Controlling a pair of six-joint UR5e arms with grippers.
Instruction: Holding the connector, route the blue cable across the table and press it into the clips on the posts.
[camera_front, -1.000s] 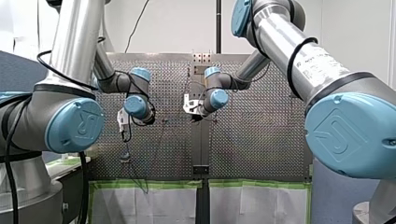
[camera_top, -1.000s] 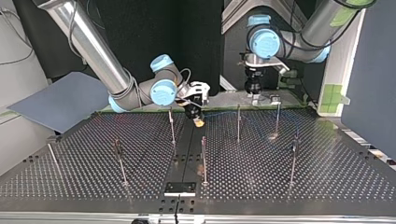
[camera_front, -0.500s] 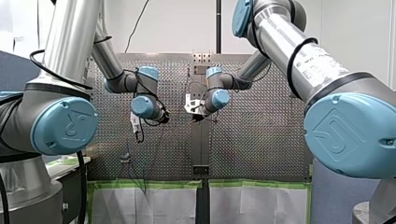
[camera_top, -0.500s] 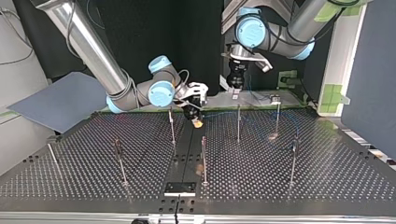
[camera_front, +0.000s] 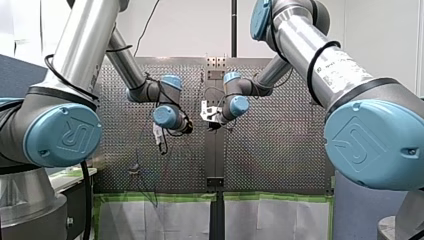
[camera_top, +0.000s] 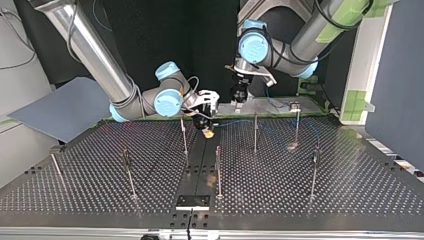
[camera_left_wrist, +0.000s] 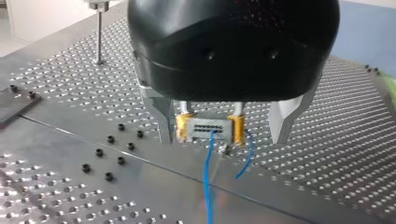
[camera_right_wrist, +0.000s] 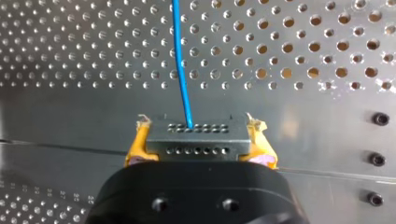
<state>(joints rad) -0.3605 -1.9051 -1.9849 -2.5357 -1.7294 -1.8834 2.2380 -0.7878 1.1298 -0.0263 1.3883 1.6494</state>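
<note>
A perforated steel table (camera_top: 300, 195) fills the top view, with a dark backdrop (camera_top: 165, 35) behind it. A grey-blue board (camera_top: 60, 107) lies at far left, and there is green tape (camera_top: 356, 100) on a white panel at far right. Thin posts (camera_top: 255, 132) stand well apart on the table. My right gripper (camera_right_wrist: 198, 127) hangs low over the far middle, its yellow pads clenched on a connector (camera_right_wrist: 196, 145). My left gripper (camera_left_wrist: 210, 133), higher and just right of it, is open. The blue cable (camera_right_wrist: 181, 60) runs out from the connector.
</note>
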